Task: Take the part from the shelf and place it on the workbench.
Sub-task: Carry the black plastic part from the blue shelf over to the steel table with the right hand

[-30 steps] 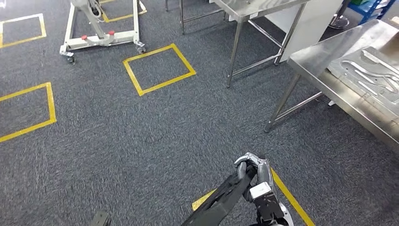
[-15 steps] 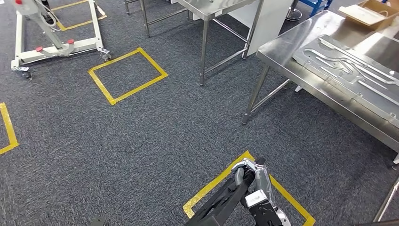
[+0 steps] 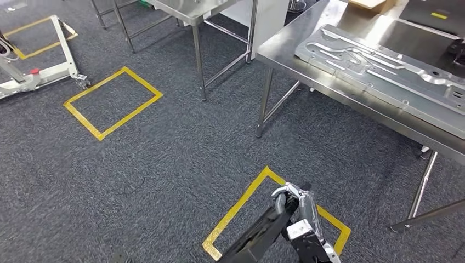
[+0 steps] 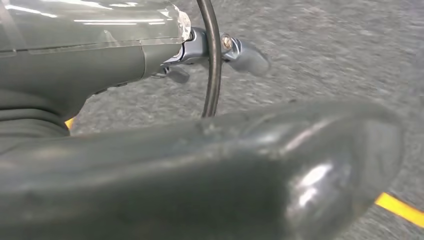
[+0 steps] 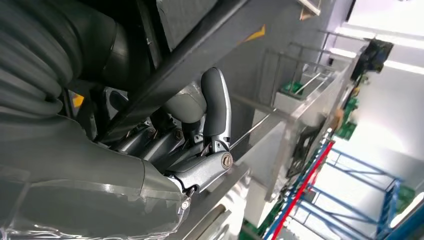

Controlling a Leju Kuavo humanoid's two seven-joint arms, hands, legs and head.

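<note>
A steel table (image 3: 307,66) carries a machined metal plate (image 3: 384,68); its legs (image 3: 264,104) stand between it and the yellow floor square (image 3: 241,211). Over that square, the right hand (image 3: 296,205) grasps a long dark part (image 3: 257,235), fingers (image 5: 215,105) wrapped around it. Whether the left hand (image 4: 150,165) is clenched or released, I cannot tell.

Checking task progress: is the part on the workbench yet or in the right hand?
In the hand: the right hand grips the long black part above the carpet, short of the steel workbench.

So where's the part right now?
In the head view the long black part is low and centre-right, gripped by the right hand above the yellow floor square, well short of the steel workbench.
</note>
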